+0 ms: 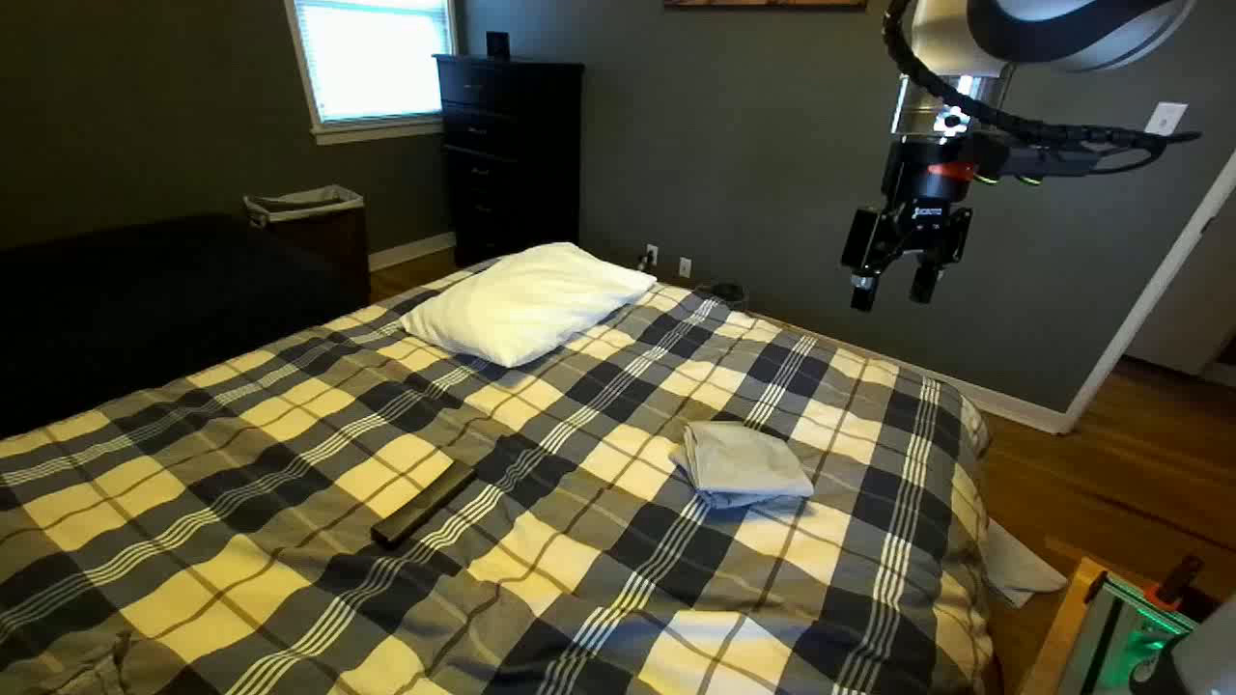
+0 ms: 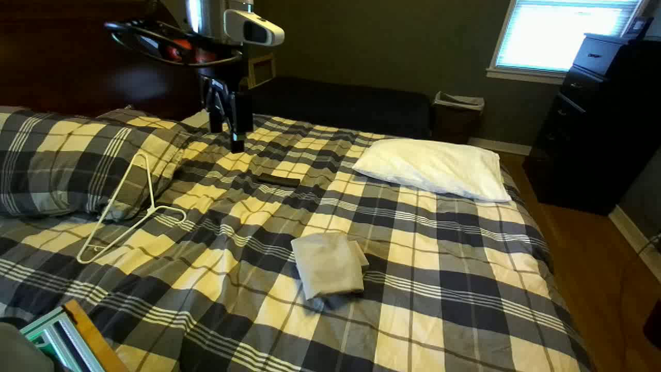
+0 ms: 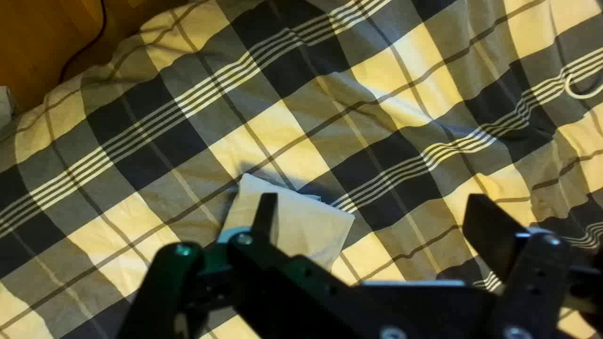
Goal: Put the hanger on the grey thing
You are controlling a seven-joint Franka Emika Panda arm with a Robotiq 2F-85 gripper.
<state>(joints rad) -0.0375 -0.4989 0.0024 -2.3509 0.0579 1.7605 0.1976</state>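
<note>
The thin white hanger (image 2: 151,211) lies at the left in an exterior view, its triangle partly leaning on a plaid pillow and its hook pointing right. Part of its white hook (image 3: 575,95) shows at the right edge of the wrist view. The folded grey cloth (image 2: 330,266) lies on the bed; it also shows in an exterior view (image 1: 745,463) and in the wrist view (image 3: 311,221), partly behind a finger. My gripper (image 1: 893,294) is open and empty, high above the bed; it also shows in an exterior view (image 2: 227,138) and the wrist view (image 3: 372,197).
A white pillow (image 1: 531,304) lies toward the far side of the bed. A long dark flat object (image 1: 425,504) lies on the plaid cover. A plaid pillow (image 2: 62,165) rests near the dark headboard (image 2: 72,57). A wood-edged base (image 2: 90,336) stands at the bed's edge.
</note>
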